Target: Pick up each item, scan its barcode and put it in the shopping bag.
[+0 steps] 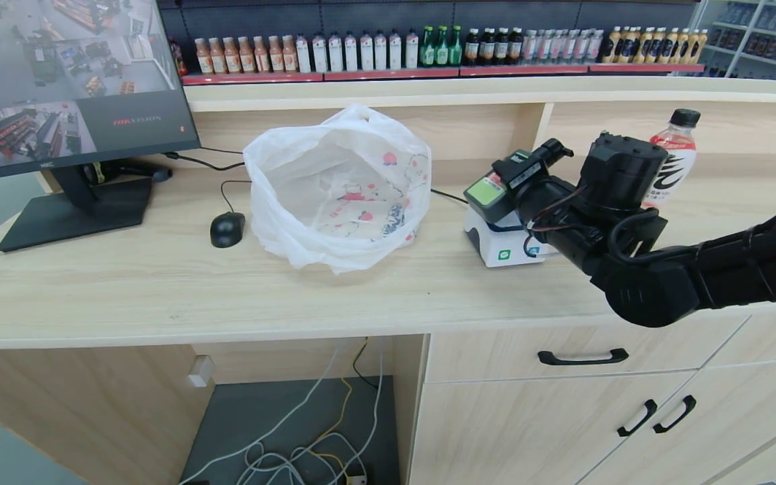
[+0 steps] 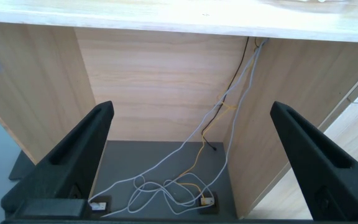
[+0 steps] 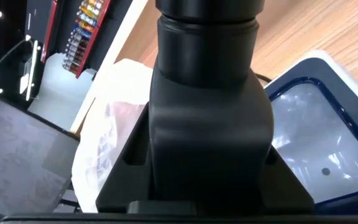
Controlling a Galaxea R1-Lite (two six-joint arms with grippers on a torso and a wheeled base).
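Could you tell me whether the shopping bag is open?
Open: the shopping bag stands on the counter, its mouth spread wide.

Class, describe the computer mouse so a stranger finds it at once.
Start at the long wooden counter. Between the monitor's stand and the white shopping bag lies the mouse. It is the only small, black, rounded thing there, trailing a thin cable.

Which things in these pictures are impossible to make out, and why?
Held item: right wrist view, too close, just a dark shape; barcode unseen.
Shopping bag: head view, its crumpled walls hide whether anything lies inside.
Scanner: head view, the right gripper covers its window.
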